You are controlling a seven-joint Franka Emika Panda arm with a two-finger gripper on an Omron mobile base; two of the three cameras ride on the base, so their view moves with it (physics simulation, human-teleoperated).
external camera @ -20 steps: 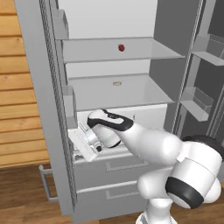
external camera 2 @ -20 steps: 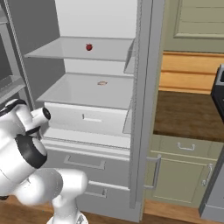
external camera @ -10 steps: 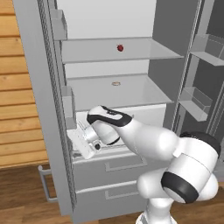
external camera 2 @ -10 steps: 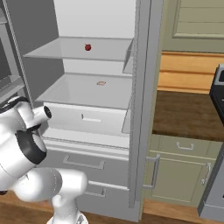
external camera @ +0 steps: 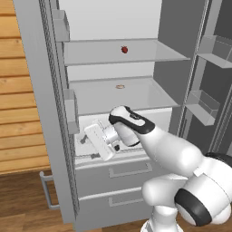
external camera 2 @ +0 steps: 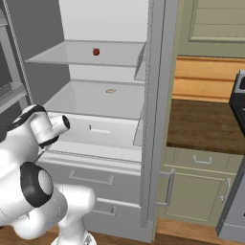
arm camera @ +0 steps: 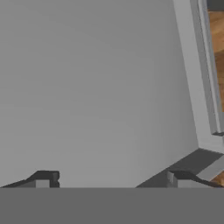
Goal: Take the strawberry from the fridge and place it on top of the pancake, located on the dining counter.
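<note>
Since a second ago the hand has swung a little higher and away from the left door, and the fingers, which stood closer together then, now stand wide apart. In the left base view the gripper (external camera: 87, 147) sits at about 8 o'clock from the picture's middle, pointing left at the inner face of the fridge's (external camera: 113, 90) left door, just in front of the pale drawer (external camera: 154, 120) under the lower shelf; its two dark fingertips (external camera: 83, 140) hold nothing. In the hand view the gripper (arm camera: 113, 179) faces a plain grey wall, with one fingertip (arm camera: 43, 178) at 7 o'clock and the other at 5 o'clock, well apart, nothing between them, and a strip of wood showing at 3 o'clock. The strawberry (external camera: 124, 49) lies on the upper shelf, at about 12 o'clock in the left base view, well above and to the right of the hand and apart from it; in the right base view the strawberry (external camera 2: 96, 51) shows at about 11 o'clock on that same shelf. A small flat tan item (external camera: 120, 86) lies on the shelf below, almost straight under the berry. In the right base view green-grey cabinets (external camera 2: 201, 191) with a dark worktop stand at 4 o'clock, right of the fridge (external camera 2: 158, 119).
</note>
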